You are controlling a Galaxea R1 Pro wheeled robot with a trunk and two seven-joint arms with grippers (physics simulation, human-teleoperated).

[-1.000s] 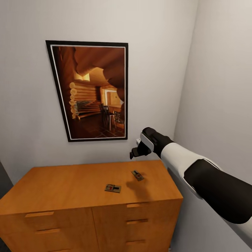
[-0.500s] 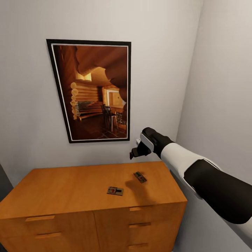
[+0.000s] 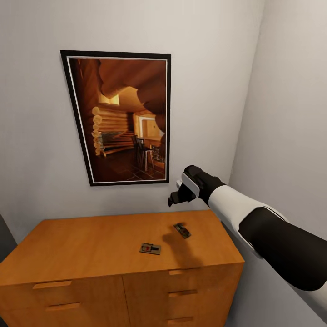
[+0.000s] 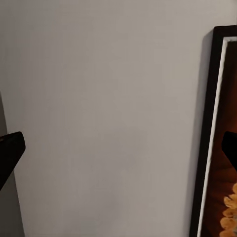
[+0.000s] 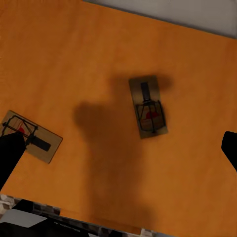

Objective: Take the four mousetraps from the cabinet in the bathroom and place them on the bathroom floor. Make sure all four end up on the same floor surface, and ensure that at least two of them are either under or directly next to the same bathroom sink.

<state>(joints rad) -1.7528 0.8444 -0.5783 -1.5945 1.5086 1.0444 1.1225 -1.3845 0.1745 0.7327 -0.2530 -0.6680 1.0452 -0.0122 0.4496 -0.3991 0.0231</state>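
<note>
The step in hand looks like the pick-up: two mousetraps lie on top of the cabinet (image 3: 91,240), one near the middle (image 3: 150,248), the other (image 3: 182,230) to its right and a little farther back. The right claw (image 3: 173,200) hangs above that right-hand mousetrap (image 5: 148,106), well clear of the wood, its fingers spread wide with nothing between them. The left claw (image 4: 118,148) faces the wall beside the framed picture (image 3: 120,118), also wide apart and empty. Next the right arm should drop straight down and straddle the board. No writing or brand can be read anywhere.
</note>
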